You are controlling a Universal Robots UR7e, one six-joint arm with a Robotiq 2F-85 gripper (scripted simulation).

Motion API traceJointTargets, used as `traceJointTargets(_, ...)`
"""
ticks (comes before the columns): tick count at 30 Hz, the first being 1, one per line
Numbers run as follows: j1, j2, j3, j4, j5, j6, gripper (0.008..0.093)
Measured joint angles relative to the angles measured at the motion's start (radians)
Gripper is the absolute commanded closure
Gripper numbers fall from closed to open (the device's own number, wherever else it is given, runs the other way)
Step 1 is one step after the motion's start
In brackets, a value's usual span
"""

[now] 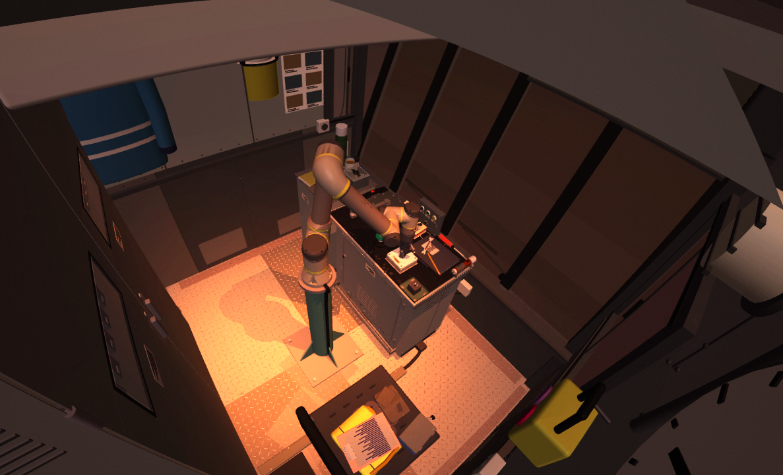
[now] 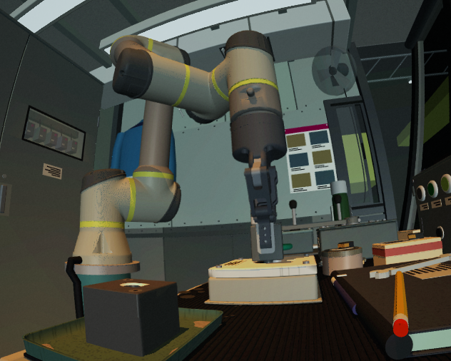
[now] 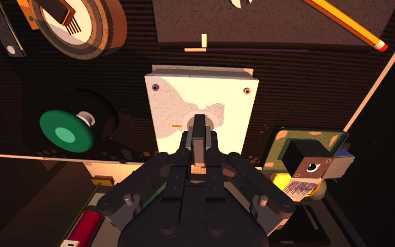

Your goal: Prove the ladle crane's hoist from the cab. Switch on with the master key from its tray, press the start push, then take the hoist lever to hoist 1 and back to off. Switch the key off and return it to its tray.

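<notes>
The master key (image 3: 198, 135) stands in the round lock of the cream key switch box (image 3: 201, 107) on the desk. My gripper (image 3: 198, 144) is closed, and in the wrist camera its fingers clamp the key's flat grey head from both sides. The gripper (image 2: 265, 248) points straight down onto the switch box (image 2: 264, 276). The key's tray (image 2: 121, 330) is a green dish with a dark block, at the desk's near end. The green start push (image 3: 66, 131) sits on the desk to the left of the switch box. The hoist lever (image 2: 293, 211) with a black knob stands further back.
The desk edge (image 3: 377, 80) runs close on the side of my base. A tape roll (image 2: 341, 259), a dark notebook (image 2: 404, 295) with a pencil (image 2: 400, 299) and a red-striped box (image 2: 407, 248) lie beyond the switch box. An indicator panel (image 2: 439, 194) rises at the right.
</notes>
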State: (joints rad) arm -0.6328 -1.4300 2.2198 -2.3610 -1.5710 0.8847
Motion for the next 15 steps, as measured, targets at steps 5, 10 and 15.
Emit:
traceJointTargets(5, 0.000, 0.000, 0.000, 0.000, 0.000, 0.030, 0.0934)
traceJointTargets(10, 0.000, 0.000, 0.000, 0.000, 0.000, 0.047, 0.0934)
traceJointTargets(15, 0.000, 0.000, 0.000, 0.000, 0.000, 0.053, 0.0934)
